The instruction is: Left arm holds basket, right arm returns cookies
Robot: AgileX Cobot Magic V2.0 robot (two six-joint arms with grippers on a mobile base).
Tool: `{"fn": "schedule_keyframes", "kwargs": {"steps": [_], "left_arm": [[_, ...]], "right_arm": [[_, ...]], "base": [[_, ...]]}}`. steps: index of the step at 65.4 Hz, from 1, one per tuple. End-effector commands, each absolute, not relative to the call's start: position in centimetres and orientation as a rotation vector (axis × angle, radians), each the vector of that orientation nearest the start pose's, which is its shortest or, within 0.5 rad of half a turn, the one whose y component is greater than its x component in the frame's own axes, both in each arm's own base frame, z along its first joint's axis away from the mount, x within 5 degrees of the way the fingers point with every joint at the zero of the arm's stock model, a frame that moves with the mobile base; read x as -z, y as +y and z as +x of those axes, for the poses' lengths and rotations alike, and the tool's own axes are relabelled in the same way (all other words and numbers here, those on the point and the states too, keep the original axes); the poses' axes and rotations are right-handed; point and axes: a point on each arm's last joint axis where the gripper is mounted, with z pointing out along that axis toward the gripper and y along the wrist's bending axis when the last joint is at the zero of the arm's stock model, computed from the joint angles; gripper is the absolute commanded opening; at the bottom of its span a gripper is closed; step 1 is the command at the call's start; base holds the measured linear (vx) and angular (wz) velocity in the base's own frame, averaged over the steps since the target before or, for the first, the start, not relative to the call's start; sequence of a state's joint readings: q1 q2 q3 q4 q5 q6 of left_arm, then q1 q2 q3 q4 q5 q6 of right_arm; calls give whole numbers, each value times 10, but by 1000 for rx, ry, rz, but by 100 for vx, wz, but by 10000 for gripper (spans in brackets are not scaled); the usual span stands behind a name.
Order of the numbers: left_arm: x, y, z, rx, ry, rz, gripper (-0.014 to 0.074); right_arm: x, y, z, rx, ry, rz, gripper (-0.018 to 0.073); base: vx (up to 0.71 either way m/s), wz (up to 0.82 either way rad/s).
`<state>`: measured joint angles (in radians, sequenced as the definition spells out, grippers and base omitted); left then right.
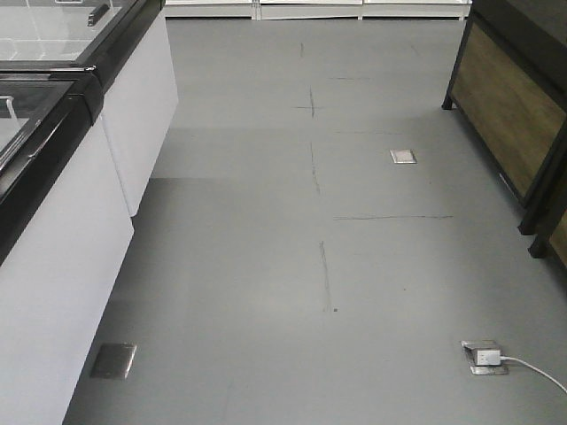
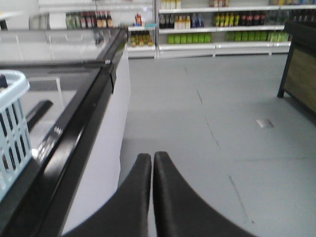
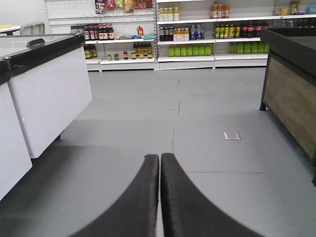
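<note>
Grey shop floor [image 1: 266, 266] is stretching beside a white freezer [image 2: 106, 143] toward bottle shelves [image 3: 197, 49]. Both the left gripper [image 2: 152, 159] and the right gripper [image 3: 160, 159] are showing fingers pressed together. The basket [image 2: 12, 123] is standing apart, at the freezer's glass top.

Basket [image 2: 12, 126] on freezer [image 2: 101, 158] at left, shelves [image 2: 217, 34] far behind

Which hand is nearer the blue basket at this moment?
Left. The basket sits ahead-left of the shut left hand, by the freezer; the shut right hand faces open floor, with no basket in its view.
</note>
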<state>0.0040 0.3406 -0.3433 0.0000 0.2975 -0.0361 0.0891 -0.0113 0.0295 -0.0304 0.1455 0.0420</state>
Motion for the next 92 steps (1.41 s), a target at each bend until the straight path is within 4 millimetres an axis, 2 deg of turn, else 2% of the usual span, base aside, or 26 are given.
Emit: {"fn": "schedule_keyframes", "kwargs": {"steps": [1,19,31,42,60,66,74,78,84,89,92], "left_arm": [[-292,0,91,55,1733,-62,-8],[-294,0,92,64,1732,-72,0],[-290,0,91,109,1772,-129,60],[-285,0,90,165,1819,-208,176],[-279,0,91,328,1858,-451,402],[-273,0,97,377,1913,-559,440],[-263,-3,112,448,2000,-695,445],[-264,-5,120,484,2045,-746,445],[-276,-8,135,515,2111,-782,445],[-289,-10,146,464,2221,-687,444],[-304,-11,153,441,2277,-631,444]], "right_arm": [[-198,5,56,-71,1558,-59,-9],[-198,5,56,-71,1558,-59,-9],[-198,5,56,-71,1558,-59,-9],[-198,5,56,-71,1558,-59,-9],[-198,5,56,-71,1558,-59,-9],[-198,5,56,-71,1558,-59,-9],[-198,5,56,-71,1558,-59,-9],[-198,5,56,-71,1558,-59,-9],[-198,5,56,-71,1558,-59,-9],[-198,5,56,-71,1558,-59,-9],[-198,5,56,-71,1558,-59,-9]], "base": [[0,0],[0,0],[0,0],[0,0],[0,0],[0,0],[0,0],[0,0],[0,0],[0,0],[0,0]]}}
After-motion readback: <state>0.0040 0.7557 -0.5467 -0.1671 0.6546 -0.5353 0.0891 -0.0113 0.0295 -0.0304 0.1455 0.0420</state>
